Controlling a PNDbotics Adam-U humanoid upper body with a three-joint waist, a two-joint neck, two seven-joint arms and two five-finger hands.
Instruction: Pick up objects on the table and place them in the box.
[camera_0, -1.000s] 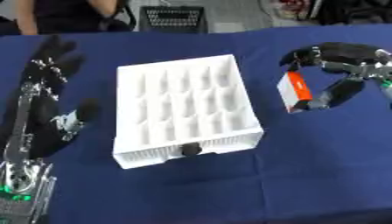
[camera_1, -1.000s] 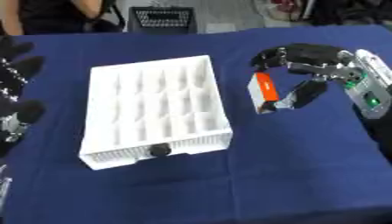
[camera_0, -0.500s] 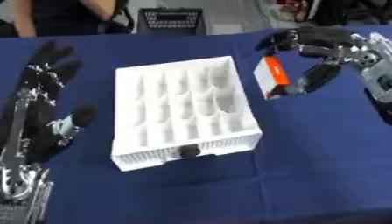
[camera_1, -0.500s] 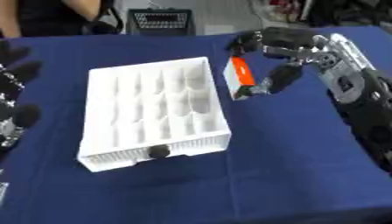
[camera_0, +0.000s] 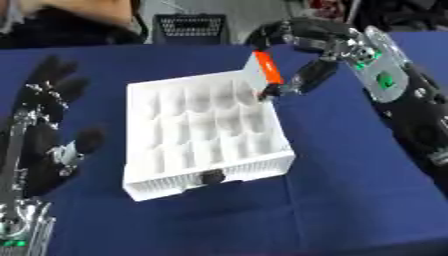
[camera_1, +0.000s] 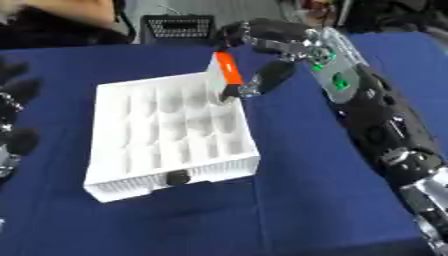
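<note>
A white box (camera_0: 206, 181) with a grid of compartments lies on the blue table (camera_0: 341, 190). My right hand (camera_0: 306, 41) is shut on a small flat white and orange object (camera_0: 261, 74), held upright just above the box's far right corner. The thumb presses it from the right and the fingers curl over its top. My left hand (camera_0: 44, 120) is held open above the table to the left of the box, fingers pointing away from me.
A black mesh basket (camera_0: 191, 26) stands past the table's far edge. A dark round knob (camera_0: 210, 176) sits on the box's near wall. Blue cloth shows in front of and to the right of the box.
My right hand has carried the white and orange object leftward and away from me, from the table's right side to over the box's far right corner. The left hand has stayed put.
</note>
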